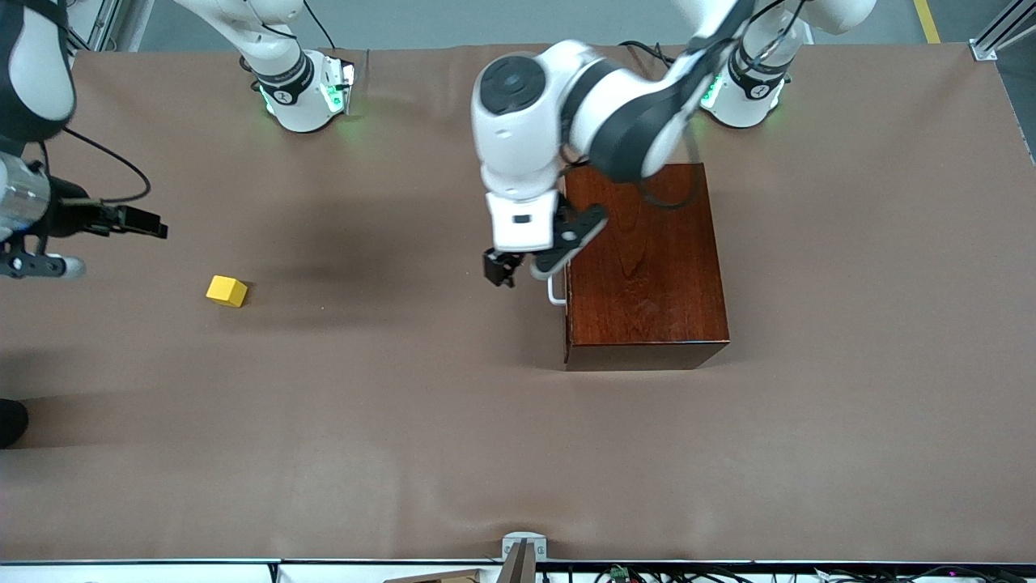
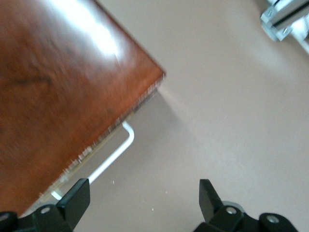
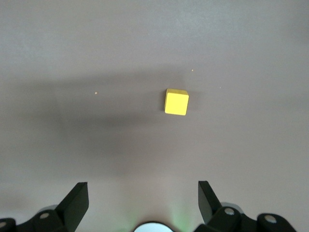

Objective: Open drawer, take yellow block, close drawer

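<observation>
The dark reddish-brown wooden box [image 1: 643, 267] stands toward the left arm's end of the table. Its drawer is shut, and the white bar handle [image 1: 556, 291] faces the right arm's end. My left gripper [image 1: 520, 271] is open and empty, well above the handle and not touching it. The left wrist view shows the box [image 2: 58, 87], the handle [image 2: 113, 159] and my open left gripper [image 2: 145, 198]. The yellow block [image 1: 227, 291] lies on the table toward the right arm's end. My right gripper [image 1: 36, 263] hovers open near it. The right wrist view shows the block [image 3: 176, 102] ahead of my open right gripper [image 3: 143, 200].
The brown table cover [image 1: 405, 421] is bare between the block and the box. The right arm's base [image 1: 303, 89] and the left arm's base [image 1: 749, 89] stand at the table's edge farthest from the front camera. A small mount [image 1: 522, 551] sits at the edge nearest to it.
</observation>
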You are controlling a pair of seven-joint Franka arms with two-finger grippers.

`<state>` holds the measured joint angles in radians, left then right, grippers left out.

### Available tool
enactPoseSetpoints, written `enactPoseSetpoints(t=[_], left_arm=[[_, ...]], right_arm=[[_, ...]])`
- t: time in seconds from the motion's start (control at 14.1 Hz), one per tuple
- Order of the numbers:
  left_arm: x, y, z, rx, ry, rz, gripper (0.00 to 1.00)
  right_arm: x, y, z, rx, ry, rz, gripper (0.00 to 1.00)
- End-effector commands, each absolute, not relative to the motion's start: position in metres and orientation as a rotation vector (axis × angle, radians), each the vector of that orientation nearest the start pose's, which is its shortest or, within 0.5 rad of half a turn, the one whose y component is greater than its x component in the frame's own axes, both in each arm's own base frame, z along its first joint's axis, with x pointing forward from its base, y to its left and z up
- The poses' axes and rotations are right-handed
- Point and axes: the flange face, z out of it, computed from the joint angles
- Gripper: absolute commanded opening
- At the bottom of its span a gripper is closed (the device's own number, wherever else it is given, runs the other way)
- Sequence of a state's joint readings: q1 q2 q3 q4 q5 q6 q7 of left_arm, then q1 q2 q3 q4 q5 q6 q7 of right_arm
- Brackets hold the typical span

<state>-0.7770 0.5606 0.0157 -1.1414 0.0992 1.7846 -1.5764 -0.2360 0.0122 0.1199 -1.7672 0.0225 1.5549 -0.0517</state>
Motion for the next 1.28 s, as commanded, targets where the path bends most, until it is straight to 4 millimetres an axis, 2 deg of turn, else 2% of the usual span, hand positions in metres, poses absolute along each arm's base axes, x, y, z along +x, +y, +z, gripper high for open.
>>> enactPoseSetpoints(t=[0.0, 0.14, 0.28, 0.36, 0.5, 0.57, 0.71, 0.85, 0.92, 1.07, 1.21], left_arm=[[0.539, -0.448, 0.529, -2.940, -1.155, -0.177, 1.00], [0.548, -0.412, 0.555, -2.946, -1.075, -0.161, 1.00], [0.553, -0.376, 0.578, -2.948, -1.003, -0.135, 1.00], [0.554, -0.359, 0.589, -2.955, -0.968, -0.119, 1.00], [0.558, -0.331, 0.611, -2.993, -0.946, -0.110, 1.00], [0.562, -0.315, 0.618, -2.988, -0.958, -0.107, 1.00], [0.566, -0.280, 0.631, -2.999, -0.867, -0.089, 1.00], [0.572, -0.243, 0.642, -3.001, -0.827, -0.075, 1.00], [0.578, -0.224, 0.644, -3.003, -0.809, -0.069, 1.00], [0.585, -0.203, 0.647, -3.023, -0.728, -0.074, 1.00], [0.589, -0.170, 0.654, -3.033, -0.670, -0.078, 1.00]], right_arm=[[0.533, -0.058, 0.570, -3.070, 0.094, 0.321, 1.00], [0.533, -0.052, 0.584, -3.078, 0.079, 0.286, 1.00], [0.529, -0.039, 0.614, -3.093, 0.042, 0.211, 1.00], [0.528, -0.033, 0.622, -3.096, 0.025, 0.197, 1.00], [0.524, -0.030, 0.637, -3.097, 0.018, 0.190, 1.00], [0.522, -0.029, 0.644, -3.096, 0.024, 0.195, 1.00], [0.511, -0.021, 0.668, -3.102, 0.009, 0.156, 1.00], [0.502, -0.023, 0.681, -3.104, 0.022, 0.117, 1.00], [0.497, -0.021, 0.687, -3.103, 0.019, 0.103, 1.00], [0.490, -0.011, 0.695, -3.105, -0.013, 0.096, 1.00], [0.486, -0.008, 0.700, -3.099, 0.021, 0.087, 1.00]])
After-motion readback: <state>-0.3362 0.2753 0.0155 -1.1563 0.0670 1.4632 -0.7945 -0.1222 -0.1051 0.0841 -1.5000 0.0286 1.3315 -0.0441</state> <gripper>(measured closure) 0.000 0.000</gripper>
